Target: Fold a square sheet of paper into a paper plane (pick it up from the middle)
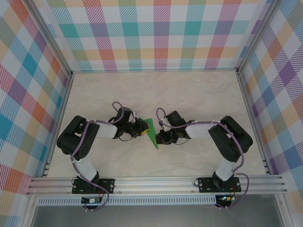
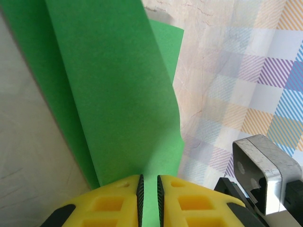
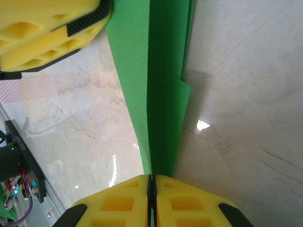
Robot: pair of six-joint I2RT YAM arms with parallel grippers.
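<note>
Top external view shows the folded square sheet of paper [image 1: 151, 133] held up on its edge between the arms over the bench [image 1: 189, 94], long side running near to far, with the left end effector [image 1: 143, 130] and right end effector [image 1: 159, 138] both pinched tight on it.

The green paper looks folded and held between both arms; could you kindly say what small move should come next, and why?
Probably slide the right gripper along the fold to press it flat while the left gripper holds. Both are shut on the green paper, and its layers splay apart in the left wrist view.
</note>
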